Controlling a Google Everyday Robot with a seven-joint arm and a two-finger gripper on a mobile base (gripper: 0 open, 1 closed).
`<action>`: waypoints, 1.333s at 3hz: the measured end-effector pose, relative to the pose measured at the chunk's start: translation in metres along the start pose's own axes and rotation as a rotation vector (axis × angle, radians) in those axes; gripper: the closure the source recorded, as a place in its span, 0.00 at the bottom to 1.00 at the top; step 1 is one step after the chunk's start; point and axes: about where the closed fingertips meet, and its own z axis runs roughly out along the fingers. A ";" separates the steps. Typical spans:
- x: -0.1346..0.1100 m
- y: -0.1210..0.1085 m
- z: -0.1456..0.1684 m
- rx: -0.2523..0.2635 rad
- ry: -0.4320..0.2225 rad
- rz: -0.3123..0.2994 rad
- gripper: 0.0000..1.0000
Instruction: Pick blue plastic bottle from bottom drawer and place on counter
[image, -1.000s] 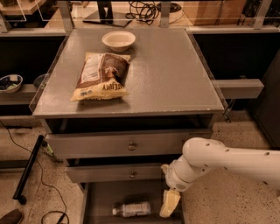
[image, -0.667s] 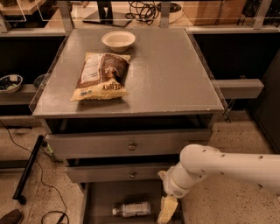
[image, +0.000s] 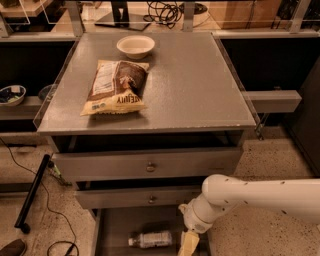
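Observation:
The blue plastic bottle lies on its side on the floor of the open bottom drawer, its white cap pointing left. My gripper hangs at the end of the white arm, low over the drawer and just right of the bottle, apart from it by a small gap. Only a pale finger shows at the bottom edge. The counter above is a speckled-grey top with clear edge strips.
A yellow-brown snack bag and a white bowl sit on the counter's left and back. Two round-knobbed drawers stand partly open above the bottom one. A dark pole and cables lie on the floor at left. Dark side shelves hold bowls.
My arm and gripper have shifted a little left and down, closer to the bottle. The bottle has not moved.

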 end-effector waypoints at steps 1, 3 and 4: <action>0.000 0.002 0.012 0.021 0.055 0.003 0.00; 0.002 -0.012 0.018 0.099 0.075 0.013 0.00; 0.002 -0.012 0.018 0.099 0.074 0.013 0.00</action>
